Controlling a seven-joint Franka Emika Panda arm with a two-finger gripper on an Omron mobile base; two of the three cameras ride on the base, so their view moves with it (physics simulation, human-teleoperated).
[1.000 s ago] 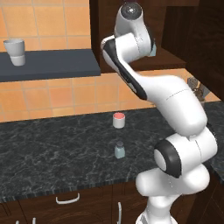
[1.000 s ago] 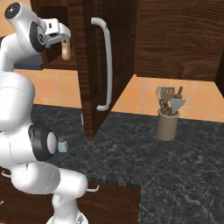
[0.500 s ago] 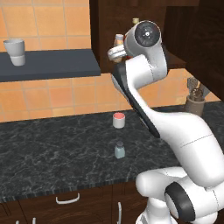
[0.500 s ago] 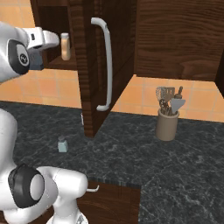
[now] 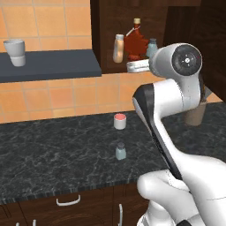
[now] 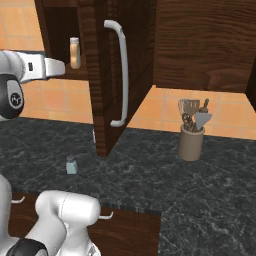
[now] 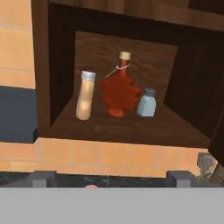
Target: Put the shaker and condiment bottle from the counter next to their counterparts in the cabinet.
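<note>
The tan-orange condiment bottle (image 7: 85, 101) stands upright on the cabinet (image 5: 106, 26) shelf, just left of the red leaf-shaped bottle (image 7: 119, 89). A pale shaker (image 7: 147, 103) stands to that bottle's right. My gripper (image 7: 111, 179) is open and holds nothing. It hangs in front of the recess, a little below shelf level, pointing in. From the sides I see the gripper (image 5: 129, 67) apart from the condiment bottle (image 5: 118, 48). The other shaker (image 5: 120, 151) stands on the black counter (image 5: 53, 150), and the same shaker (image 6: 71, 165) sits left of the open door.
A white jar with a red lid (image 5: 119, 121) stands on the counter behind the shaker. The open cabinet door (image 6: 117, 75) juts out to the right of the hand. A utensil holder (image 6: 192, 137) stands at the right. A cup (image 5: 15, 52) rests on the blue-grey shelf (image 5: 48, 66).
The hand has drawn back from the cabinet recess, and the condiment bottle stays on the shelf. The arm's upper joints have swung to the right in the left base view.
</note>
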